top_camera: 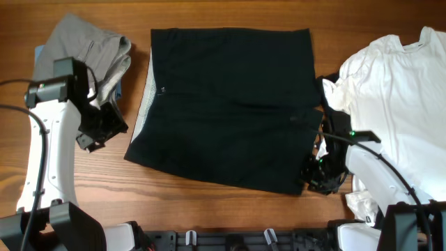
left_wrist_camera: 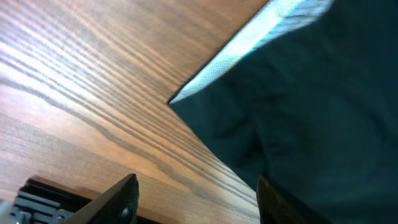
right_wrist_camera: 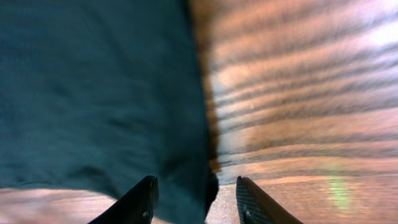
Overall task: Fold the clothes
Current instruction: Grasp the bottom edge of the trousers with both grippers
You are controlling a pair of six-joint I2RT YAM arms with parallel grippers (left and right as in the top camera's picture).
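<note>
A plain black garment [top_camera: 230,104] lies flat in the middle of the table, with a pale grey inner edge [top_camera: 146,97] along its left side. My left gripper [top_camera: 104,129] is open just left of its lower left corner [left_wrist_camera: 180,102]; bare wood lies between the fingers [left_wrist_camera: 196,199]. My right gripper [top_camera: 320,174] is open at the lower right corner, and that black corner [right_wrist_camera: 186,180] lies between its fingers [right_wrist_camera: 196,199]. A white T-shirt [top_camera: 401,90] lies crumpled at the right. A grey piece [top_camera: 94,52] lies on a blue piece [top_camera: 40,52] at the upper left.
The wooden table's front edge [top_camera: 209,226] carries a black rail with clips. The white T-shirt lies close to my right arm. The grey piece lies just behind my left arm.
</note>
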